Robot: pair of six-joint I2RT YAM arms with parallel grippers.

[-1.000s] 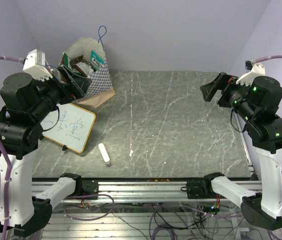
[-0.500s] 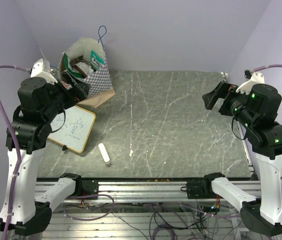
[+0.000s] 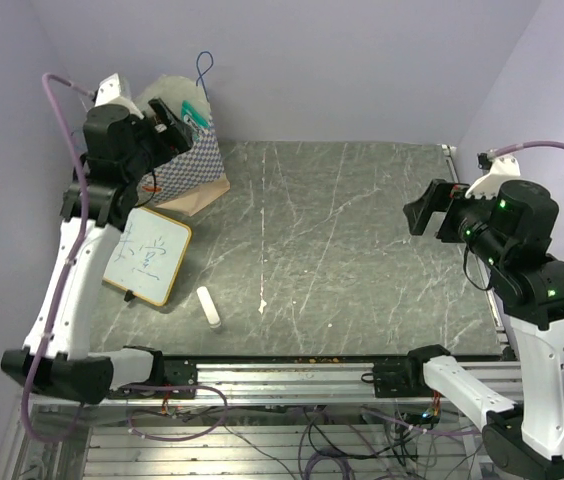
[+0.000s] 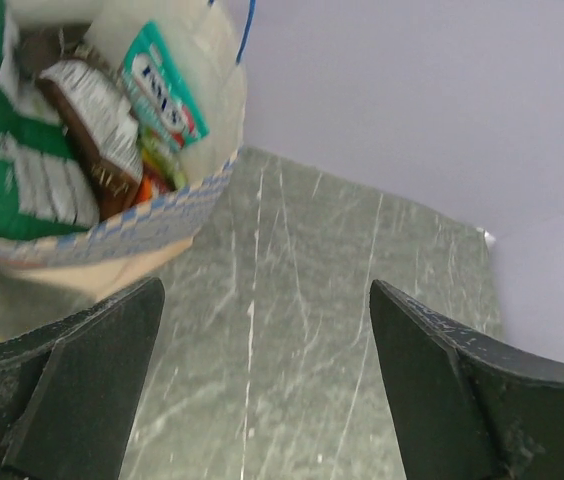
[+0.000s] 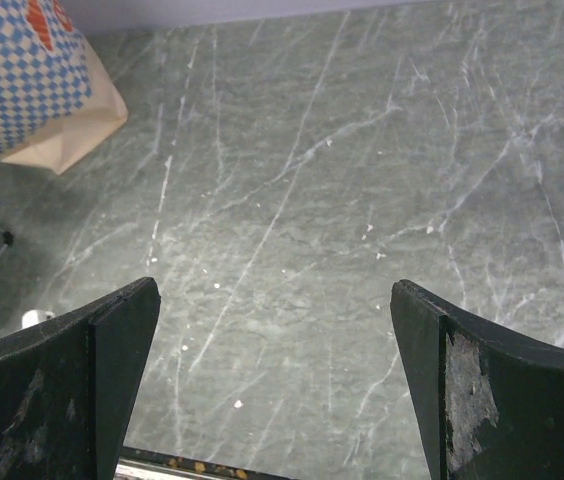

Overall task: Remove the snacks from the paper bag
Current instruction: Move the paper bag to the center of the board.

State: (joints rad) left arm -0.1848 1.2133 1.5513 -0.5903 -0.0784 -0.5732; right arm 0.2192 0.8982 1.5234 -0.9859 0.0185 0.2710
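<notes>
The paper bag [image 3: 198,160] stands upright in the table's [image 3: 362,250] 10 o'clock corner, where it stood a second ago, its blue cord handle sticking up at 12 o'clock. The snacks [image 4: 92,120] are all still inside: the left wrist view looks down into the mouth at a green packet [image 4: 22,170], a brown one and a teal-and-white one [image 4: 162,90] leaning against the rim. What has changed most is the left arm, which has reached forward from the bag's 8 o'clock side. The left gripper [image 3: 167,125] now sits high at the bag's opening, jaws spread wide with nothing between them, and no packet is touched. The right gripper [image 3: 420,210] has drifted slightly toward 6 o'clock but remains well apart at the table's 3 o'clock side, also fully spread and holding nothing. A whiteboard [image 3: 147,255] lies flat at the bag's 6 o'clock, and a small white cylinder [image 3: 208,307] lies at the board's 4 o'clock, both unmoved
</notes>
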